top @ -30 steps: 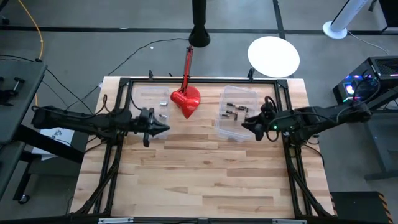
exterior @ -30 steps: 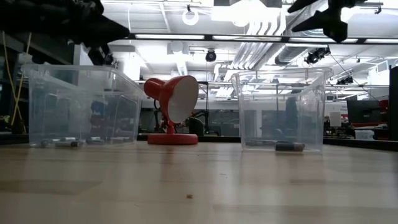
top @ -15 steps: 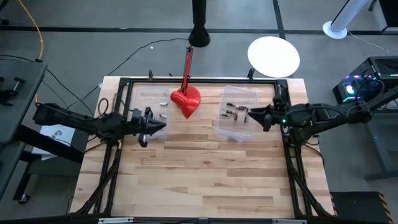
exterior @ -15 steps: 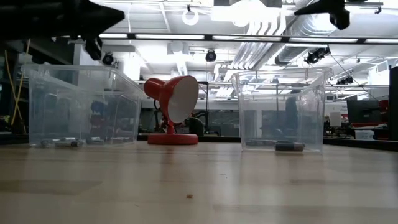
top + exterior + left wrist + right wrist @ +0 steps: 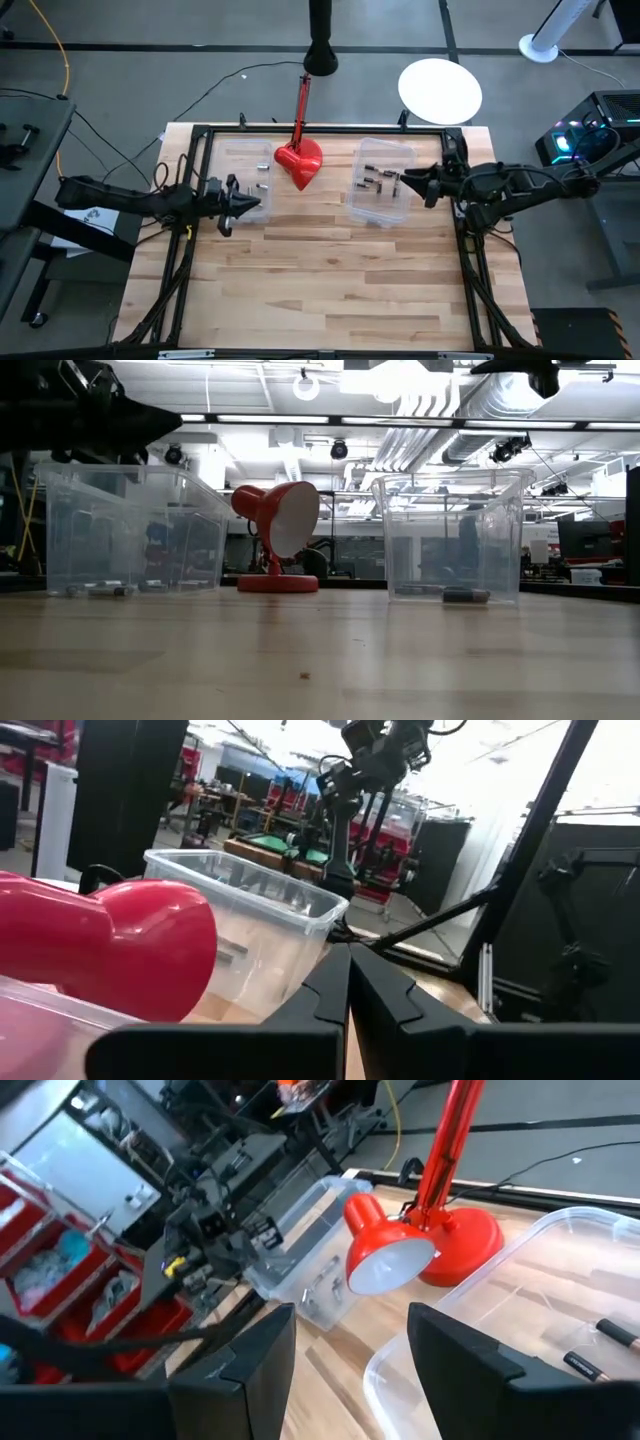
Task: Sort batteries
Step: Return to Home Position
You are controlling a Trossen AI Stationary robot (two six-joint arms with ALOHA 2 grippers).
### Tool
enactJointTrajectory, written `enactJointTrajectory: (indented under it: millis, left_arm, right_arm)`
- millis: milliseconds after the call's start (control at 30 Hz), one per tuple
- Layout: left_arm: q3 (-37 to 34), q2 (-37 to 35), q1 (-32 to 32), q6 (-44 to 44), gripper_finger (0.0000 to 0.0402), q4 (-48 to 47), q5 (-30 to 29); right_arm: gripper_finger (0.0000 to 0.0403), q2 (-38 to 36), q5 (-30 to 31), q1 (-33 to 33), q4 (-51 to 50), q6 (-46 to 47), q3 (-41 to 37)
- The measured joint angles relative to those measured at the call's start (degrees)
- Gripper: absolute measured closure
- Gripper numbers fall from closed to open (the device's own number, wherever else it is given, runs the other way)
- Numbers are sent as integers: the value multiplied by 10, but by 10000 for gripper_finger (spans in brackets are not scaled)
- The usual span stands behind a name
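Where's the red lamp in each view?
High: lamp between left bin and right bin, toward the far edge.
Low: lamp between both bins, left of centre.
Left wrist: lamp close up, right bin behind it.
Right wrist: lamp just past the right bin's rim.
Landmark: right bin, beside the lamp in all four.

A red desk lamp stands toward the back of the wooden table

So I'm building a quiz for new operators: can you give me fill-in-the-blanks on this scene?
1. The red lamp stands ___ the left bin and the right bin.
2. The left gripper has its fingers ___.
3. The right gripper has its fingers ___.
4. The dark batteries lie in the ___ bin.
Missing words: between; shut; open; right.
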Motion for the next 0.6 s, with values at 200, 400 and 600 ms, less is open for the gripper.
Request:
enactJointTrajectory:
  millis: [200, 400, 600]
  left_arm:
    - [0, -21, 0, -14, 402, -3, 0]
    - [0, -19, 0, -14, 402, -8, 0]
    - [0, -19, 0, -14, 402, -8, 0]
  right_arm:
    - [215, -2, -12, 0, -2, -31, -19]
    - [257, -28, -20, -1, 79, -104, -103]
    - [388, -124, -43, -1, 218, -120, -271]
